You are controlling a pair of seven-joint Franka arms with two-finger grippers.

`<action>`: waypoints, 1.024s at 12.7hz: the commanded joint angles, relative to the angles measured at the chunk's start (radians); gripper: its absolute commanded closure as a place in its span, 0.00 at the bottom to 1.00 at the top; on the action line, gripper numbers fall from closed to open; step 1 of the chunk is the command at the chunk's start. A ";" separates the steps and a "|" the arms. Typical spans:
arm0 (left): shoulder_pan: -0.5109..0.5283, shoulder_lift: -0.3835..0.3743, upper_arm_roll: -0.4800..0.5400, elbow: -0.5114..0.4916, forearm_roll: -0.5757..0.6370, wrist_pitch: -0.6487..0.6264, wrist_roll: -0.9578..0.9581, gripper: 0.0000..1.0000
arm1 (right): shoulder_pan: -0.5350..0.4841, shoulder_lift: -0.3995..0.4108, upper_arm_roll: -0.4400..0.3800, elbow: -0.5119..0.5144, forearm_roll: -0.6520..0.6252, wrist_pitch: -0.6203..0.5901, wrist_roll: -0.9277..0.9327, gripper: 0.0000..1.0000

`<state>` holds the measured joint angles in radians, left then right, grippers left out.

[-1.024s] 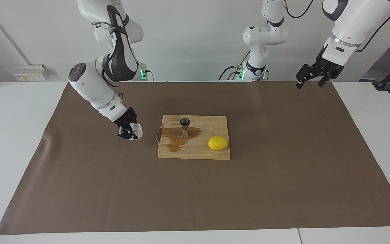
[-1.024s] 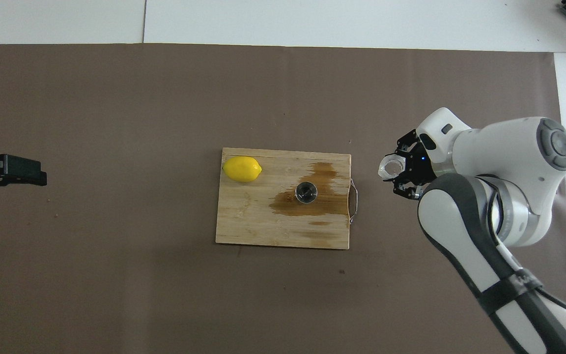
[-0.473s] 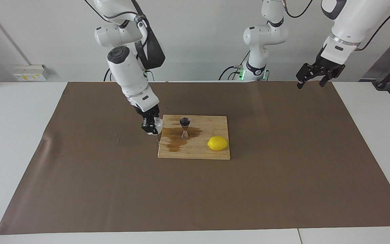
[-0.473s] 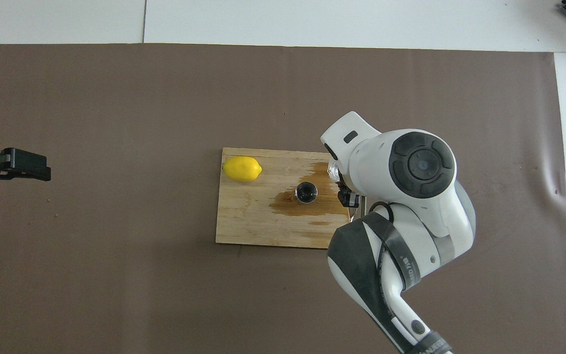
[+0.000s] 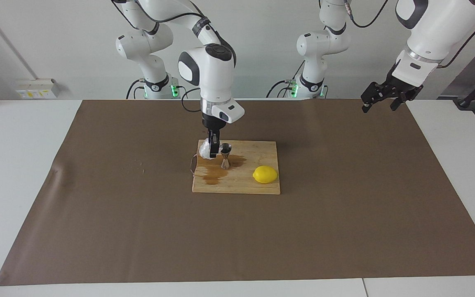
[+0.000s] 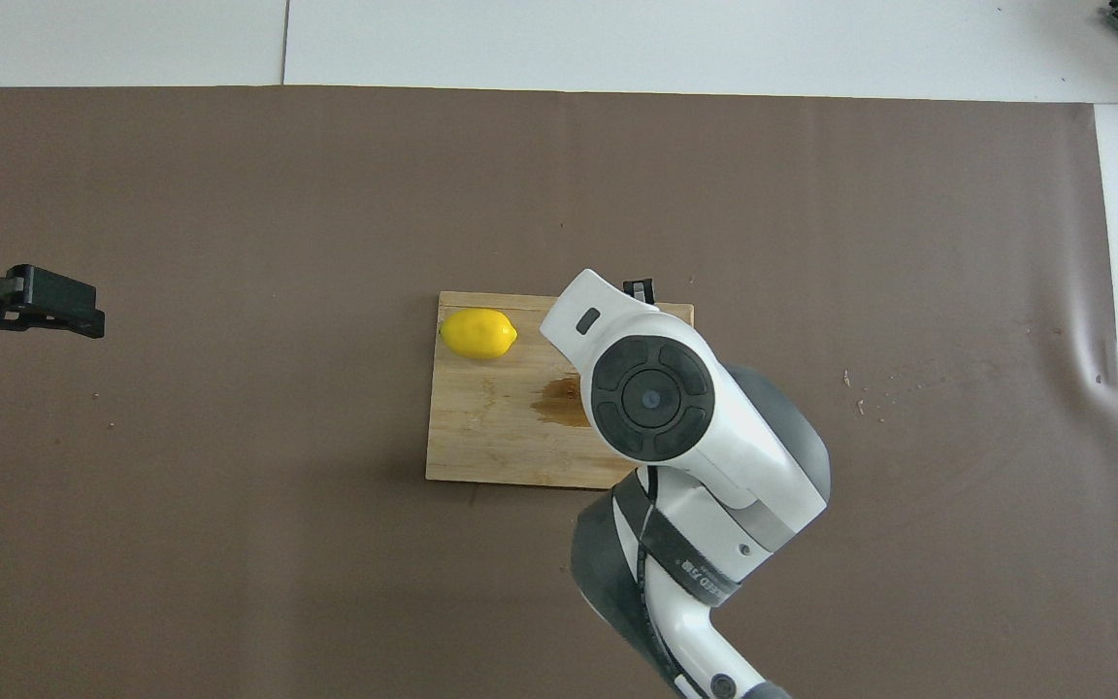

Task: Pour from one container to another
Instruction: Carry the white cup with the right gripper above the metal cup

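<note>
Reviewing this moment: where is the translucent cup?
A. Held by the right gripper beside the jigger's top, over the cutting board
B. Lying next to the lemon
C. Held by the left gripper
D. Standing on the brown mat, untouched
A: in the facing view the right gripper is shut on the translucent cup, right beside the jigger over the cutting board.

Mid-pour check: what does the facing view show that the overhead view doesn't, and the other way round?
Only the facing view shows the right tool holding the cup, tilted beside the jigger on the board. Only the overhead view shows the right arm covering them, and crumbs on the brown paper toward that arm's end. Both show the lemon, the wet stain and the open left tool waiting.
</note>
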<state>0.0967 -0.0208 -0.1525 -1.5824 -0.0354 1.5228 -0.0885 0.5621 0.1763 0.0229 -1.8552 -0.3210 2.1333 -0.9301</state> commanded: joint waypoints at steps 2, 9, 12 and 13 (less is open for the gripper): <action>-0.061 -0.008 0.074 0.007 0.022 -0.016 0.015 0.00 | 0.038 0.006 -0.001 0.002 -0.131 -0.046 0.051 1.00; -0.061 -0.021 0.074 -0.008 0.017 -0.016 0.010 0.00 | 0.090 -0.008 -0.001 -0.045 -0.306 -0.046 0.051 1.00; -0.072 -0.022 0.074 -0.010 0.017 -0.030 0.007 0.00 | 0.094 -0.004 0.000 -0.047 -0.354 -0.039 0.040 1.00; -0.072 -0.022 0.074 -0.008 0.017 -0.030 0.006 0.00 | 0.096 -0.004 0.000 -0.048 -0.368 -0.042 0.040 1.00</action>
<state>0.0466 -0.0250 -0.0929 -1.5823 -0.0350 1.5128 -0.0831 0.6539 0.1828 0.0230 -1.8876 -0.6488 2.0905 -0.8927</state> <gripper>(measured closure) 0.000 0.502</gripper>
